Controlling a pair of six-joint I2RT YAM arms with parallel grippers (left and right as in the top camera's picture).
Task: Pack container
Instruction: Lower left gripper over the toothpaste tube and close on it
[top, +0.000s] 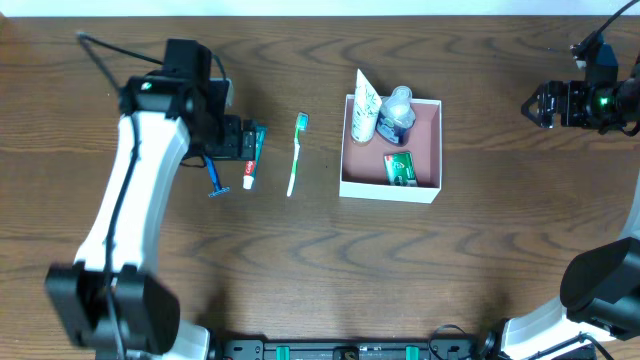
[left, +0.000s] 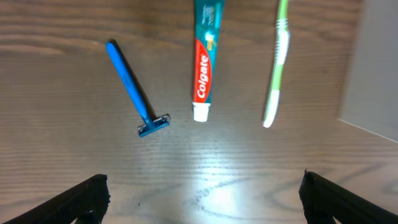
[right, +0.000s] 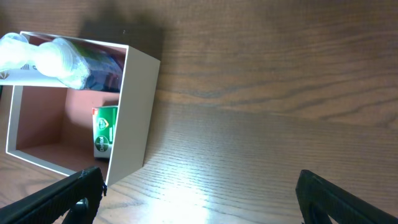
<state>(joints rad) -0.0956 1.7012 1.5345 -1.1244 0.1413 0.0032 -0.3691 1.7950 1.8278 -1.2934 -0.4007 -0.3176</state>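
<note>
The container (top: 388, 190), a shallow square box with white walls and a pink inside, stands right of centre. It holds a white tube (top: 366, 105), a clear bottle (top: 397, 115) and a small green box (top: 400, 167). A green toothbrush (top: 297, 152), a Colgate toothpaste tube (top: 250, 165) and a blue razor (top: 215, 180) lie on the table to its left. My left gripper (top: 238, 140) is open and empty, above the table near the toothpaste (left: 204, 62), razor (left: 134, 90) and toothbrush (left: 277, 68). My right gripper (top: 540, 104) is open and empty, right of the container (right: 134, 112).
The table is dark wood. In the left wrist view the container's white wall (left: 373, 68) stands at the right edge. In the right wrist view the green box (right: 106, 130) and the bottle (right: 62, 53) show inside the container.
</note>
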